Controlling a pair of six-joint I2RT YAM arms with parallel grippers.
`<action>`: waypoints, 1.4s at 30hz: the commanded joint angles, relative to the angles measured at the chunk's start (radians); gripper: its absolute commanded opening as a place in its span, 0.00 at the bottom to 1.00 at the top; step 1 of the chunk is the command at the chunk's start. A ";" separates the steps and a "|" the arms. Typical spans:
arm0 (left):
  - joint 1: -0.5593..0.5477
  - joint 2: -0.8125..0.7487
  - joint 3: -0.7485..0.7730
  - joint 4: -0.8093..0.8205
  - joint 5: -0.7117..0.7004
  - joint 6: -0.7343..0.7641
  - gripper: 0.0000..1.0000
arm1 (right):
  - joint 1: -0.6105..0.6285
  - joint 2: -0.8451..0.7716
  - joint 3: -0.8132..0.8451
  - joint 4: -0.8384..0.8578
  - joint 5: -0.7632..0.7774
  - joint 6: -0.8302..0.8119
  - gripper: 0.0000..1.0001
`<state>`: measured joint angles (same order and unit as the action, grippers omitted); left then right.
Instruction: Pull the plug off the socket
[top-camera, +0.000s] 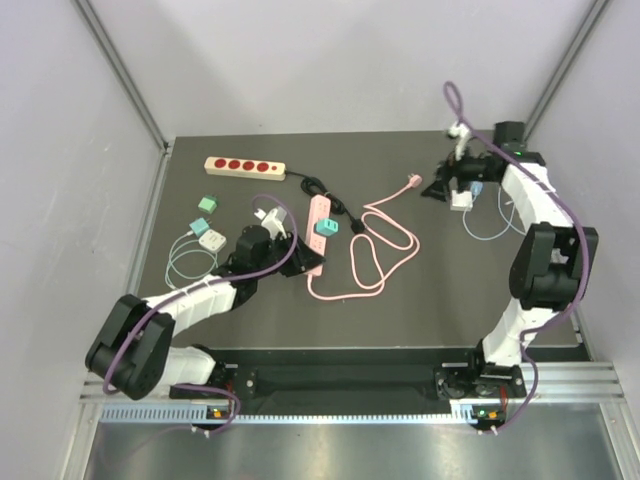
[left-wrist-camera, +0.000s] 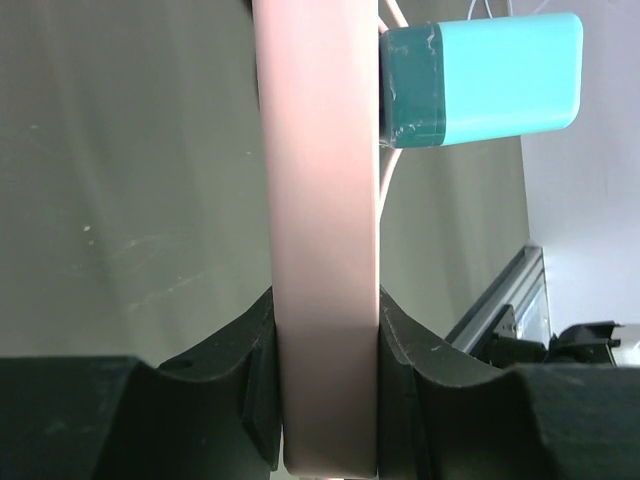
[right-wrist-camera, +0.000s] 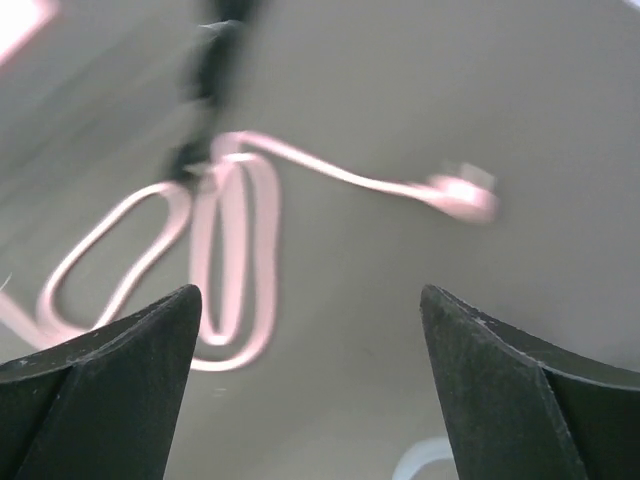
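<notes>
A pink power strip is held up over mid-table with a teal plug seated in its side. My left gripper is shut on the strip's near end. In the left wrist view the strip stands between my left gripper jaws, and the teal plug sticks out to the right. My right gripper is open and empty at the back right, far from the plug. The right wrist view shows my right gripper above bare table and the pink cable.
A beige strip with red sockets lies at the back left. A green adapter and a white adapter with a coiled cable lie left. A white charger with a pale blue cable lies under the right arm. A black cord lies behind the pink strip.
</notes>
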<state>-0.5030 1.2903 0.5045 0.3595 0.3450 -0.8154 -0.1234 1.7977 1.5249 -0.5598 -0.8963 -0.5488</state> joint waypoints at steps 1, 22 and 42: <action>0.006 0.015 0.063 0.110 0.078 0.030 0.00 | 0.140 -0.081 -0.003 -0.294 -0.276 -0.447 0.91; 0.001 0.003 0.037 0.180 0.146 -0.036 0.00 | 0.722 -0.184 -0.154 0.104 0.091 -0.341 0.87; -0.003 0.015 0.020 0.257 0.149 -0.073 0.00 | 0.788 -0.083 -0.092 0.121 0.241 -0.263 0.31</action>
<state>-0.5049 1.3201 0.5121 0.4629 0.4820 -0.8917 0.6418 1.7050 1.3872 -0.4465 -0.6651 -0.8288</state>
